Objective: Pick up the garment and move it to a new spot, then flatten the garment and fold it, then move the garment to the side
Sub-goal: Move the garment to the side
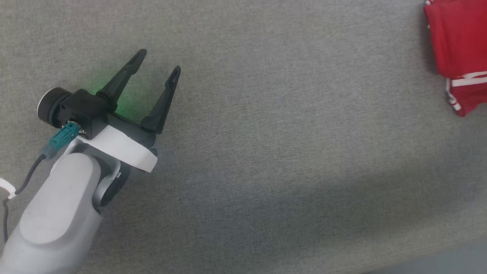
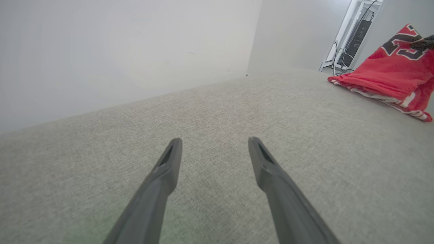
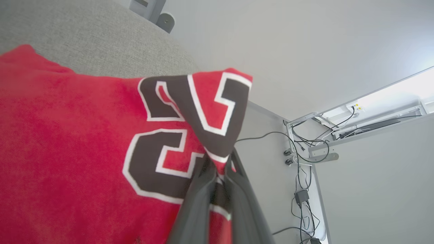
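Hovering over the grey tabletop (image 1: 285,152) at the head view's left, the left gripper (image 1: 159,60) held its fingers apart; the garment (image 1: 460,45) was at the far right. The left wrist view showed that spread too. The right wrist view had the right gripper (image 3: 220,159) clamped on the garment's number.

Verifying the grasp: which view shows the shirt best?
Right wrist view: shirt close up, number visible, right gripper shut on it. Left wrist view shows it bunched far right; head view, a red corner.
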